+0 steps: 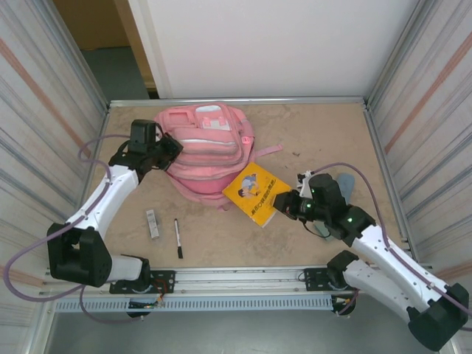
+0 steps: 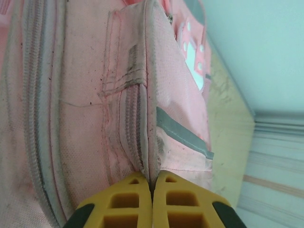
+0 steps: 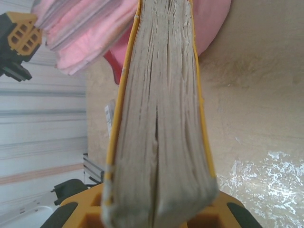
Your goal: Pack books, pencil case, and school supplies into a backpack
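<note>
Right wrist: book (image 3: 159, 123) page edges; top external: cover.

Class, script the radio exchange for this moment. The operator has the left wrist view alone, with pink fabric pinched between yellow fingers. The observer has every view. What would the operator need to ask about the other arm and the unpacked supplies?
Operator: My left tool is shut on a seam of the backpack. What is the other arm holding?
Observer: The right tool is shut on the edge of the yellow book, just right of the backpack.
Operator: What is not yet packed on my side?
Observer: A black pen and a whitish bar lie apart from each other, between the backpack and the arm bases.
</note>
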